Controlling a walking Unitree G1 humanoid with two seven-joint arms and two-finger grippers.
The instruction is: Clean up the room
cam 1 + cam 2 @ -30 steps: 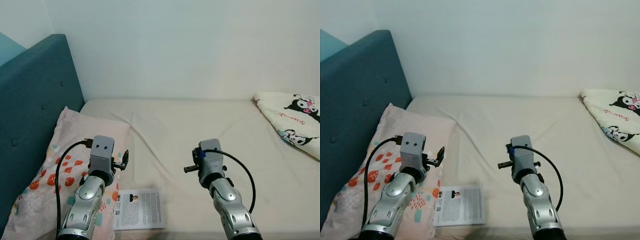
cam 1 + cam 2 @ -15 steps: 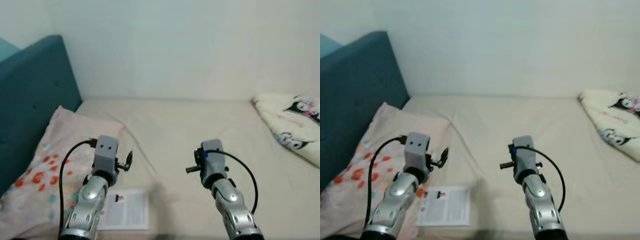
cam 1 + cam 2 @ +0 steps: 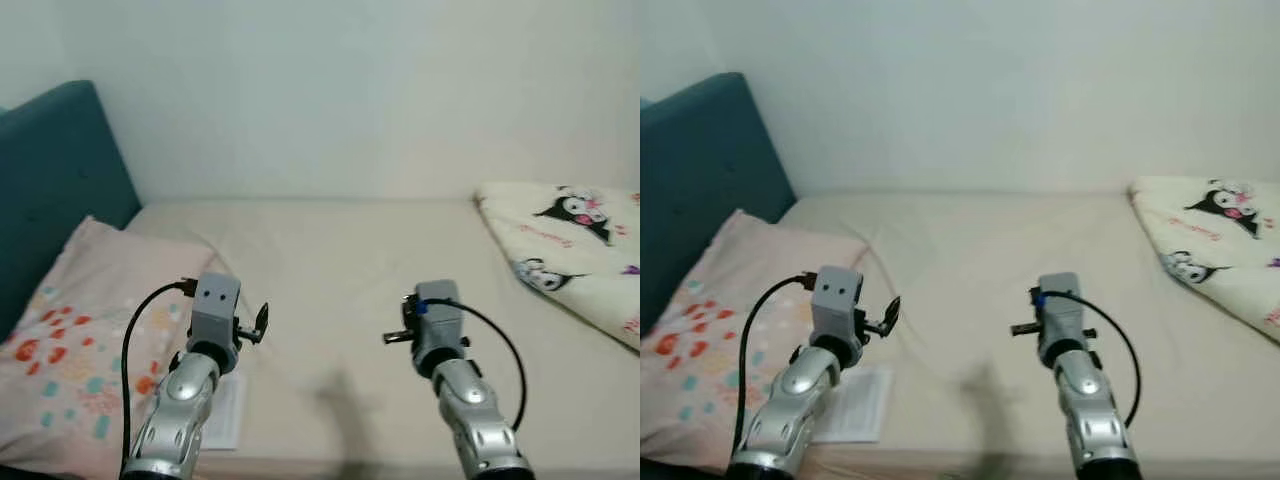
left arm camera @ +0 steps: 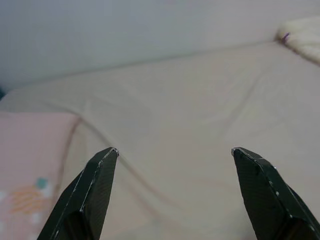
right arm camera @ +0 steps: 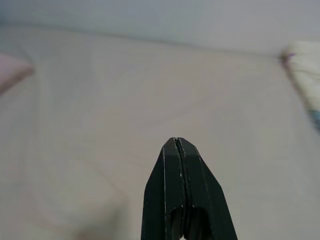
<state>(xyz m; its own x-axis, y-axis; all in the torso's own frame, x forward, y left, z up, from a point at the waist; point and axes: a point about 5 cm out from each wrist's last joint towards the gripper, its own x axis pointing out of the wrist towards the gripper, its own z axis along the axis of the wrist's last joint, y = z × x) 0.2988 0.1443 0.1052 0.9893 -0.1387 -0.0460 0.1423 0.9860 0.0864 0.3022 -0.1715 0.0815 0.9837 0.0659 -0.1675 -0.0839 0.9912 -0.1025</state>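
Beige-sheeted bed (image 3: 340,260) below raised arms: left claw (image 4: 175,187) spread apart, right claw (image 5: 177,150) pressed together, both empty; patterned pink pillow (image 3: 80,330) beside left arm.

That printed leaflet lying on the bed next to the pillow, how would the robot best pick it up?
Probably by its free right edge. The leaflet lies flat on the bed, its left side under the left arm beside the pillow. The open left gripper hovers nearest, so it could come down from above, slip a finger under that edge and pinch. A flat sheet offers nothing thicker to grip.

head-high over bed (image 3: 350,260) (wrists nearer)
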